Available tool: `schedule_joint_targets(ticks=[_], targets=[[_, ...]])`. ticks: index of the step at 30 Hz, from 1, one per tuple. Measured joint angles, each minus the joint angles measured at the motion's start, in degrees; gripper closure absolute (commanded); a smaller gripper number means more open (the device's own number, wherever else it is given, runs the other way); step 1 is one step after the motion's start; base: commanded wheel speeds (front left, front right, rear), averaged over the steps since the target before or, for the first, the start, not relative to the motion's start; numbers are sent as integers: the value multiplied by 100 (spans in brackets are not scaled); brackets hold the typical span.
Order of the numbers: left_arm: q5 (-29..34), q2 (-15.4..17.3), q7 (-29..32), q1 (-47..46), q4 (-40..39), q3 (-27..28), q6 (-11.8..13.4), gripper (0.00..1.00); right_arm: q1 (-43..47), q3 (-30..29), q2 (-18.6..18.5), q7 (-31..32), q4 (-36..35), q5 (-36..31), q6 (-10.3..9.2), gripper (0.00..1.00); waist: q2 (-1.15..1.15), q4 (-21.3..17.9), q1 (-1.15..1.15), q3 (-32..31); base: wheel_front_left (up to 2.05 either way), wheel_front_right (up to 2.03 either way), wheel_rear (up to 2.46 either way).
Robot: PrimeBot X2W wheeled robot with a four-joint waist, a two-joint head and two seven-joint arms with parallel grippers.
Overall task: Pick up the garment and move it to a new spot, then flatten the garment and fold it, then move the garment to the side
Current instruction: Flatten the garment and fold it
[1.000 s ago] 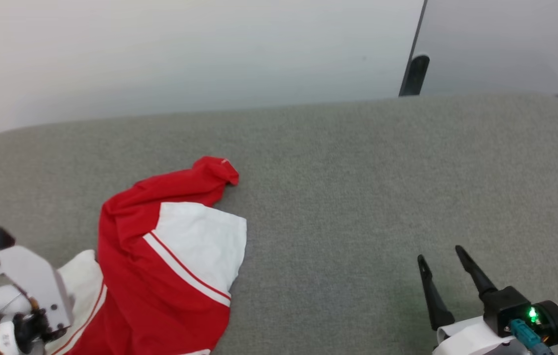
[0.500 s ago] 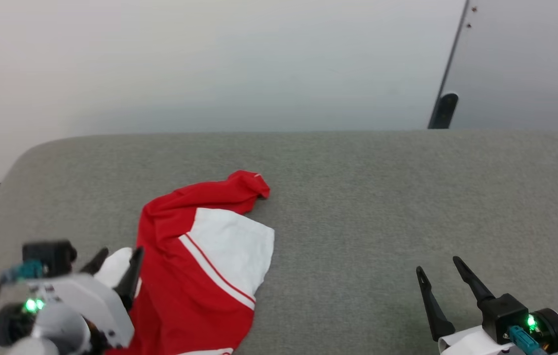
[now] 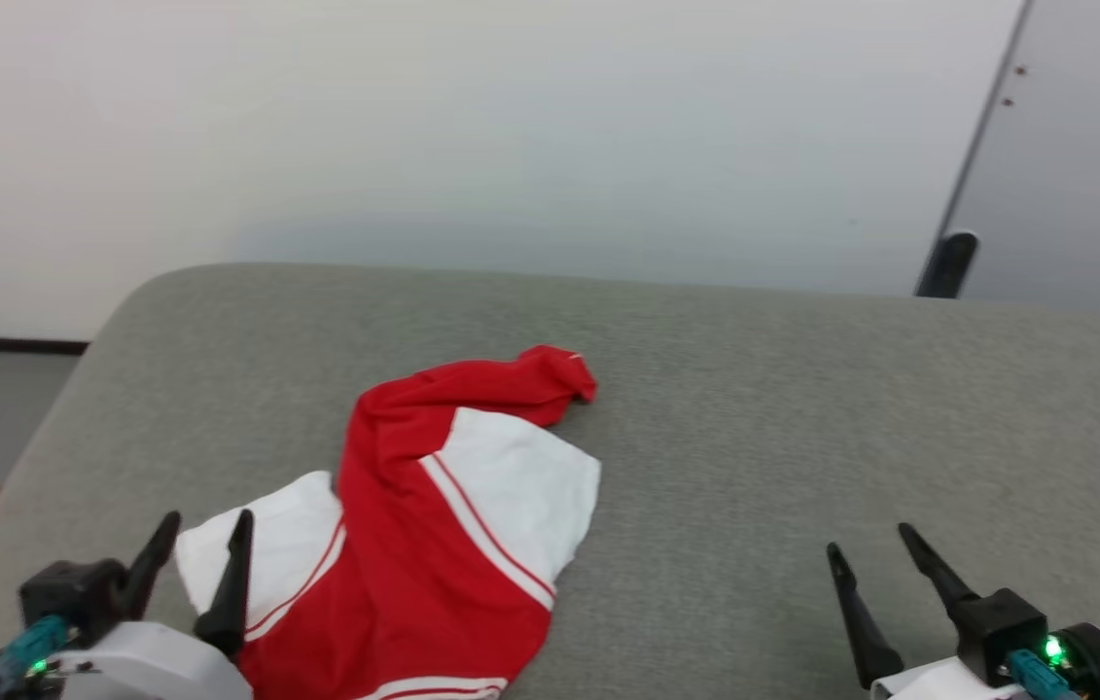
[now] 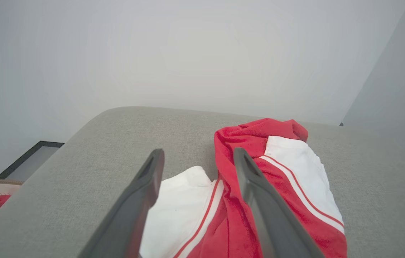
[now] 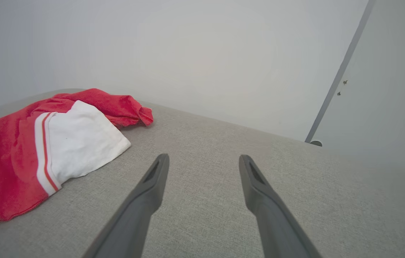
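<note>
The fingers of the left gripper are spread wide and empty, pointing level and held high by the near white sleeve of the garment, which lies crumpled on the left of the table. The pick-up is judged not yet begun; lowering and closing on cloth are called for. The right gripper, equally wide, is held well apart.

The garment lies on the worktop, left of centre in the head view, and reaches down to the bottom edge. The left pincer is at the lower left, with its tips at the garment's left edge. The right pincer is at the lower right, over bare worktop and well apart from the garment. A wall stands behind the worktop.
</note>
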Motion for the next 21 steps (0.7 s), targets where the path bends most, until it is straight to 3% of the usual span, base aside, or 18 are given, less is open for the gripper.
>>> schedule_joint_targets(ticks=[9,15,21], targets=[[-2,4,-140,-130,290,149,156,0,-259,688,-393,664,29,587,0,0,0,738,0,-42,0,0,0],[-7,-185,-96,-218,323,-11,147,0,-591,1050,-792,1655,187,1184,1,0,0,1407,0,-59,0,0,0],[-38,-468,-314,-213,207,-29,192,0,-1625,1602,-1257,2647,312,1716,3,0,0,1930,0,107,0,0,0]])
